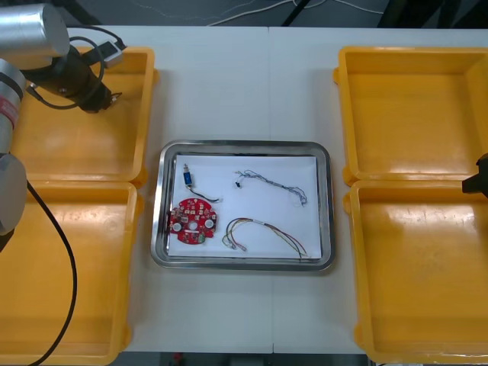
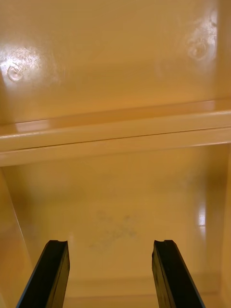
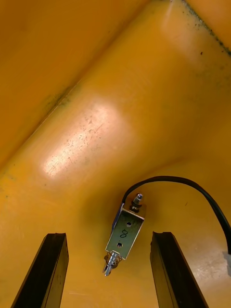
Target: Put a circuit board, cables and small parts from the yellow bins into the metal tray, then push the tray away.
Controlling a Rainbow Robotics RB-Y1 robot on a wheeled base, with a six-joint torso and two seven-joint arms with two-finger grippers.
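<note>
Left gripper [image 1: 108,97], upper left of frame, jaws open & empty, straddling the small metal part [image 3: 126,232] in its yellow bin [image 1: 69,149] — prob to grab it; right gripper [image 1: 480,181] idles open, right edge.

The white-lined metal tray [image 1: 242,144] holds a round red circuit board [image 1: 192,220], a small metal part [image 1: 186,177], a blue-white cable [image 1: 274,184] and a red-yellow cable [image 1: 263,232]. Another metal part [image 3: 125,232] lies in a yellow bin [image 3: 96,120].

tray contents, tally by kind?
Metal tray holds:
Round red circuit board: 1
Twisted blue and white cable: 1
Red and yellow cable: 1
Small metal part: 1
Total: 4
Left pincer, open, hovers over another small metal part in the far left bin. Right pincer parked over right bins.
</note>
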